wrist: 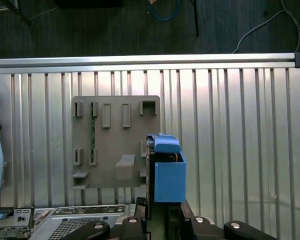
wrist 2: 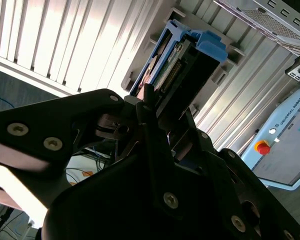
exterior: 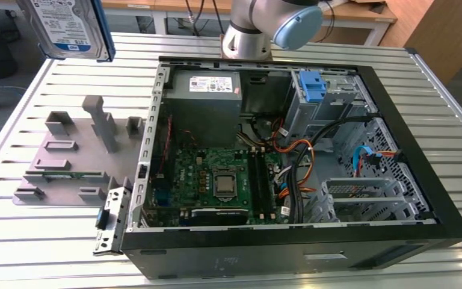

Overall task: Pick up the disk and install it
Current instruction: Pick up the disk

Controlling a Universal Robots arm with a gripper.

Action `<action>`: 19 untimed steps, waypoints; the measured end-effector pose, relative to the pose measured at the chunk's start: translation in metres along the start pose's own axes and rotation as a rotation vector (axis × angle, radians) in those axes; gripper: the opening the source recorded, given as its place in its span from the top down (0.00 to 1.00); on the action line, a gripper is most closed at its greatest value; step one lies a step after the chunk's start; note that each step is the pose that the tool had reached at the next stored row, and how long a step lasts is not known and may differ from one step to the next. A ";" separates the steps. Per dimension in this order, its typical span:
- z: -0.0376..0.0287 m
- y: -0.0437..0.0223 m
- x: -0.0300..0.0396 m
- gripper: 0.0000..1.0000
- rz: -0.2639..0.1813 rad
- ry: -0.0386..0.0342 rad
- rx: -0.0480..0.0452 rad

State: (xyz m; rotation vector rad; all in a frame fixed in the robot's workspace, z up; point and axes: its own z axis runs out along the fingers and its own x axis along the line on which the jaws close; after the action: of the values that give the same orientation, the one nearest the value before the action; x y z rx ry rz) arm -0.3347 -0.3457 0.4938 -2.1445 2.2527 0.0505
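The tool [wrist 2: 157, 117] points down at the counter [wrist: 230, 125], its fingers closed firmly on one end of the disk [exterior: 67, 27]. The disk hangs lengthwise from the tool, clear of the counter, in its blue carrier frame. Directly below the tool lies a grey fixture plate [wrist: 115, 140]. The open computer case [exterior: 295, 150] sits lower, to one side.

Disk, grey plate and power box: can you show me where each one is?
Disk [exterior: 62, 27]: exterior view, on its white-and-blue label.
Grey plate [wrist: 117, 142]: first wrist view, on a bare flat patch.
Power box [exterior: 205, 117]: exterior view, on its grey side.
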 end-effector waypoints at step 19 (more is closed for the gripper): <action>0.0000 -0.0115 -0.0006 0.65 0.000 0.0000 0.0000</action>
State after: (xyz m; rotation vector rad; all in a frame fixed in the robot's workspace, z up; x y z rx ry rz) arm -0.3231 -0.3457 0.4938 -2.1446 2.2526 0.0506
